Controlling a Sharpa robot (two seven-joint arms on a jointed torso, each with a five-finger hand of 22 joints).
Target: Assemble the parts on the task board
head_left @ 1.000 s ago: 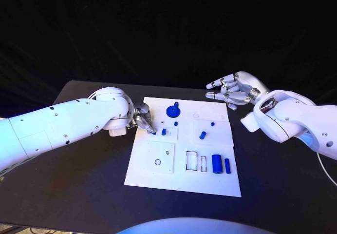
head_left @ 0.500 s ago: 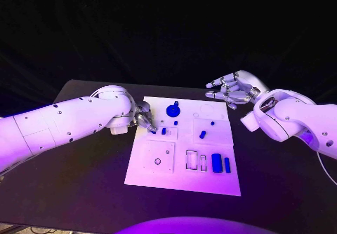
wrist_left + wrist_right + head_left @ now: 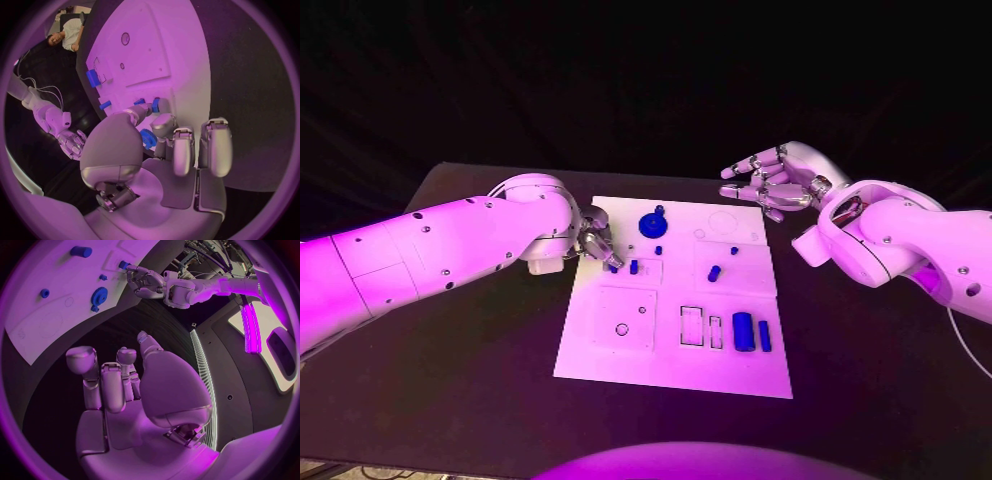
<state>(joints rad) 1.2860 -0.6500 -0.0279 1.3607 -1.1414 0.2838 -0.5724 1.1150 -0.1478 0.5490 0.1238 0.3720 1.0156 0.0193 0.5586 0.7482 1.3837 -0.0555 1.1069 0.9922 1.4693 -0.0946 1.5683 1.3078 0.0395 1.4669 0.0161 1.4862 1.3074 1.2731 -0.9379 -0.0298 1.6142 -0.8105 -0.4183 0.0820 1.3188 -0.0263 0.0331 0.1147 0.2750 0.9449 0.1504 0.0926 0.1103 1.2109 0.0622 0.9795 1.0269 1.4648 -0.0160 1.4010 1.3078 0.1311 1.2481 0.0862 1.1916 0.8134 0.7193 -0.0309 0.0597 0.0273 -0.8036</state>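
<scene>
Two hands: the left hand, at the board's left edge, pinches a blue part; the right hand, upper right, holds nothing, fingers loosely curled.

Black table; white task board lying flat at its middle.

The left hand covers the task board at its left edge; whether its fingertips grip the small blue part beneath them cannot be told. In the right wrist view the board is cut off by the circle's rim. The pieces near the gear are too small to identify.
</scene>
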